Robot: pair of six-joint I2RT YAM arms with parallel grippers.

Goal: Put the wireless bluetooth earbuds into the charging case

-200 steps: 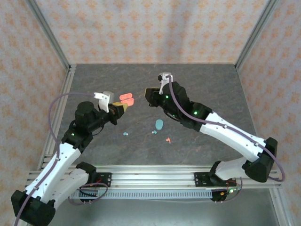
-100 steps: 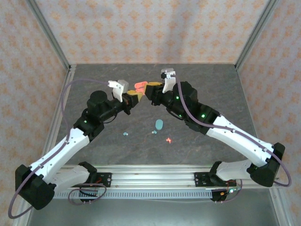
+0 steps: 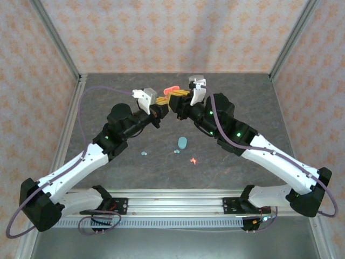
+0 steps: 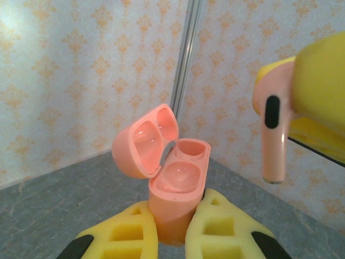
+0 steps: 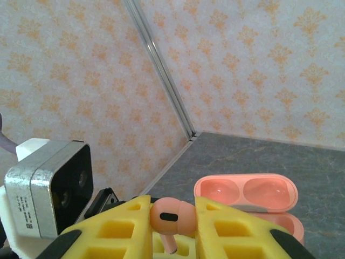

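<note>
Earbud: coral earbud [image 5: 168, 215] up in the air, well above the table, its bulb pinched between yellow fingers and its stem poking down.
Right gripper: the right gripper [image 5: 171, 206] is clamped on that earbud, fingers pressed to either side of the bulb.
Stem axis: close to upright in the left wrist view, tip hanging free below the fingers.
Case: coral case [image 4: 175, 186] also held aloft. Its lid [image 4: 146, 139] is swung back to the left and its two wells [image 4: 180, 175] are open upward and bare.
Left gripper: the left gripper [image 4: 177, 209] is closed on the case's lower body, holding it like a cup.
Key relation: seen from the left wrist, the earbud sits right of the wells and higher. It is apart from the case, not touching.
From the other side: in the right wrist view the open case lies right of and beyond the earbud.
Alignment, my read: the stem points down and the wells face up, so the two roughly agree. What's left is a sideways carry over a well, then a drop.
Nearer arm: the right one already has the earbud, so it makes the approach while the left presents the case.
Risk, my guess: a slight tilt could catch the stem on the well's rim.
Below on the table [image 3: 242, 108]: a second coral earbud [image 3: 193, 160], a teal case [image 3: 183, 142] and teal earbuds [image 3: 144, 154].
</note>
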